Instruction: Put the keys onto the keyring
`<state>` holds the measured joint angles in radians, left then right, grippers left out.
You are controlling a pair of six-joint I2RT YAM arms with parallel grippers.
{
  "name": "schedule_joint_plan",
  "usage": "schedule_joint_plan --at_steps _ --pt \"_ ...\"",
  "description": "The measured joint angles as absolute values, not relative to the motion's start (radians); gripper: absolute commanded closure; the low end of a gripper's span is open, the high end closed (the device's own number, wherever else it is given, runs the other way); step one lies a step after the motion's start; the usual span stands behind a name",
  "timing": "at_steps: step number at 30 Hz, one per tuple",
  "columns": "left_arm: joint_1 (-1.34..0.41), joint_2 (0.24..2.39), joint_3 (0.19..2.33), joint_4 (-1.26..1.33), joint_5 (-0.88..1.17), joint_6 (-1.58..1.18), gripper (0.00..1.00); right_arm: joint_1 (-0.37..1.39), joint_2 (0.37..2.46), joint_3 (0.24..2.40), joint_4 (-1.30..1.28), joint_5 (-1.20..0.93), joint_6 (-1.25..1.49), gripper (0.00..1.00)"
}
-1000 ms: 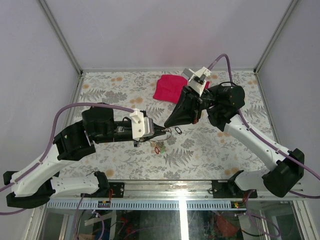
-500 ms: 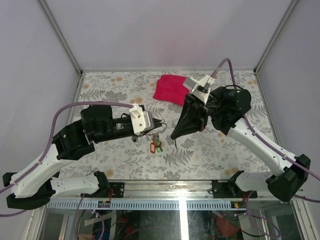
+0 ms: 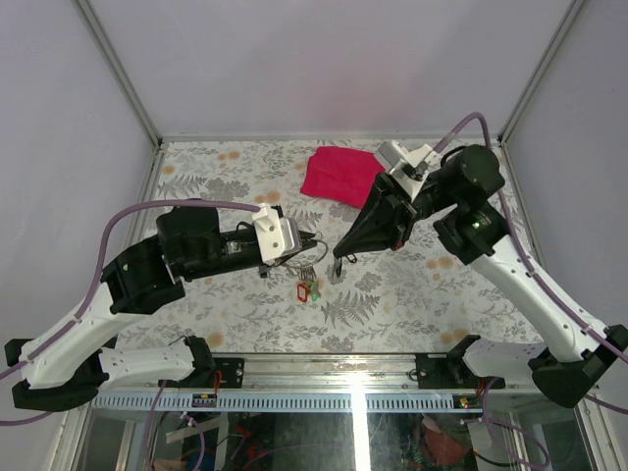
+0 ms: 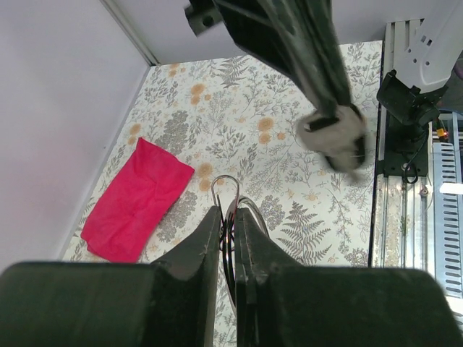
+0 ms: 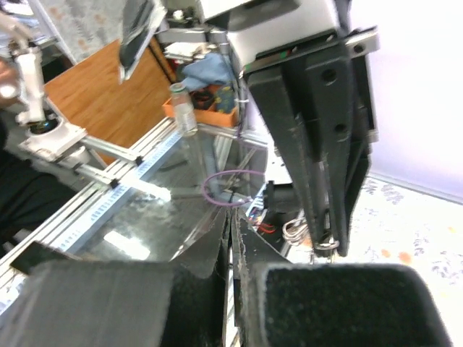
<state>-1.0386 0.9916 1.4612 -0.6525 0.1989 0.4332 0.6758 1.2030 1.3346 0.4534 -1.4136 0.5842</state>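
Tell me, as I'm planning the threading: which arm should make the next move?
Right. The left tool is busy clamping the keyring; the right tool, shut, hangs beside it, apparently pinching a key.

The keyring [image 4: 226,178], a thin silver wire loop, stands on edge, pinched in the closed jaws of the left gripper [image 3: 312,246]. A bunch of small silver keys [image 3: 307,285] hangs from it, with a red tag [image 3: 301,290] and a green tag [image 3: 315,291] side by side at its end. A lone key [image 3: 337,276], too blurred to make out, is nipped at the tip of the right gripper [image 3: 339,260], near the ring but apart from it.
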Motion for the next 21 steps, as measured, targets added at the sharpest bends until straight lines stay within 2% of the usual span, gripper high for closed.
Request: schedule_joint_plan --at_steps 4,9,15,21 --pt "-1.039 0.988 1.464 -0.653 0.204 0.435 1.00 0.669 1.187 1.453 0.107 -1.326 0.285 1.00" --pt "-1.039 0.980 1.464 -0.653 0.214 0.440 1.00 0.668 1.185 1.521 -0.135 -1.269 0.066 1.00" --pt "-1.039 0.970 1.475 -0.659 0.221 0.443 1.00 0.668 1.217 1.540 -0.271 -1.225 -0.053 1.00" --pt "-1.039 0.969 1.480 -0.660 0.238 0.443 1.00 0.667 1.229 1.540 -0.273 -1.191 -0.059 1.00"
